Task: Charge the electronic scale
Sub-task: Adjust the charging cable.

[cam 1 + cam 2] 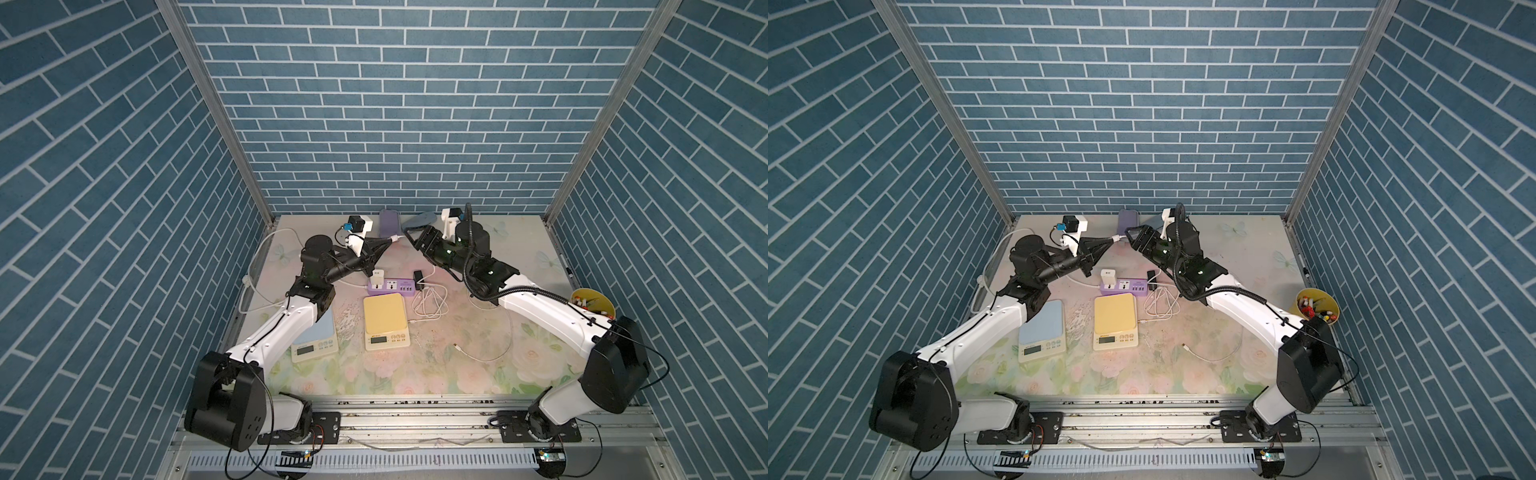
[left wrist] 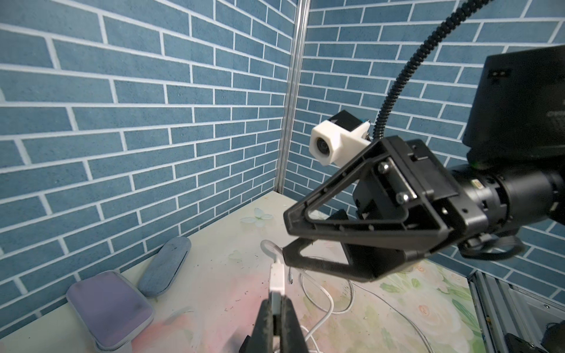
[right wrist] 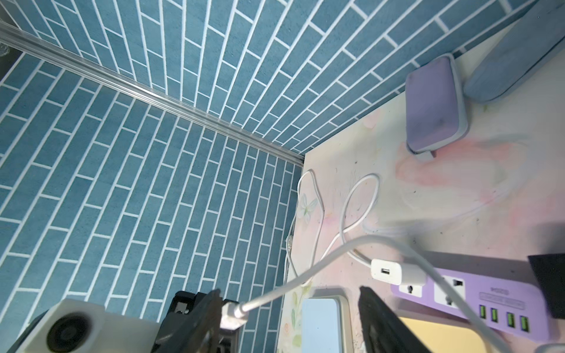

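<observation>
**A:** Item one, the scale: location?

**B:** Yellow-topped scale (image 1: 384, 322), flat on the floral table (image 1: 478, 374), centre of both top views, display toward the lower edge. A thin white lead reaches its right side; whether it is plugged in, cannot tell. Second unit: blue-topped scale (image 1: 318, 336), to its left, partly under the left arm.

**A:** Power fittings?

**B:** Purple power strip (image 1: 392, 286), just above the yellow scale. White adapter (image 1: 378, 277) seated at its left end, black adapter (image 1: 419, 277) at its right end. Coiled white cable (image 1: 430, 305) lying just right of the scale.

**A:** Grippers?

**B:** Left gripper (image 2: 276, 302): pinched tight on a white USB plug (image 2: 277, 279), raised off the table, above the strip in the top views. Right gripper (image 1: 410, 241): jaws spread wide, holding nothing, facing the left one. The plug sits beside one of its fingers (image 3: 201, 318); contact cannot be judged.

**A:** Remainder?

**B:** Purple case (image 1: 389, 222) and blue-grey case (image 1: 419, 220), side by side at the back wall. Loose cable end (image 1: 457, 345), lower right of the yellow scale. Yellow cup (image 1: 598, 299) with pens, at the right edge of the table.
</observation>
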### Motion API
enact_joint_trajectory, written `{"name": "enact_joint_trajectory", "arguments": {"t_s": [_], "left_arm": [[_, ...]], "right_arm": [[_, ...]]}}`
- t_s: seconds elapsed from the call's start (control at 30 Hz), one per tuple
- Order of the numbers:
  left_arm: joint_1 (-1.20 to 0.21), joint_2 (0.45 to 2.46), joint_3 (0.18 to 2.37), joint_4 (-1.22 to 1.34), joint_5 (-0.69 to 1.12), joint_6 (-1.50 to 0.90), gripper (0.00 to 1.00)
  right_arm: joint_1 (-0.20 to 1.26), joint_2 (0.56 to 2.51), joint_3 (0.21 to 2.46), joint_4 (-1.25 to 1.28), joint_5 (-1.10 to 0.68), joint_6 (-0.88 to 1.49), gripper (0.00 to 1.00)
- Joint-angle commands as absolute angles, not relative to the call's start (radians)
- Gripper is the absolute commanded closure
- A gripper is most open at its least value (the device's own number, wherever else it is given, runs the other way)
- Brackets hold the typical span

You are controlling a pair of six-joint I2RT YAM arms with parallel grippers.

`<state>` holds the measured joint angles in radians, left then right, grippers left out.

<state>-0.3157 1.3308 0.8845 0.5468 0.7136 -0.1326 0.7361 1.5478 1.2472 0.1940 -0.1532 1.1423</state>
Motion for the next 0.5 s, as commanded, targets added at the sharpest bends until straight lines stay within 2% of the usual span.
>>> {"name": "enact_joint_trajectory", "arguments": {"t_s": [0.0,0.13,0.4,0.47], "left_arm": [[-0.332,1.327,0.868,0.622,0.675,-0.164,1.00],[-0.344,1.336,0.877,0.629,0.670,-0.166,1.00],[-0.350,1.343,0.871,0.613,0.669,-0.161,1.00],[-0.350,1.344,0.871,0.612,0.667,-0.160,1.00]], "right_arm": [[0.753,1.581,1.287,0.267,-0.130,1.294,0.34],[0.755,1.620,1.290,0.339,-0.153,1.367,0.40],[0.754,1.638,1.322,0.380,-0.170,1.382,0.41],[0.755,1.642,1.330,0.383,-0.184,1.382,0.48]]}}
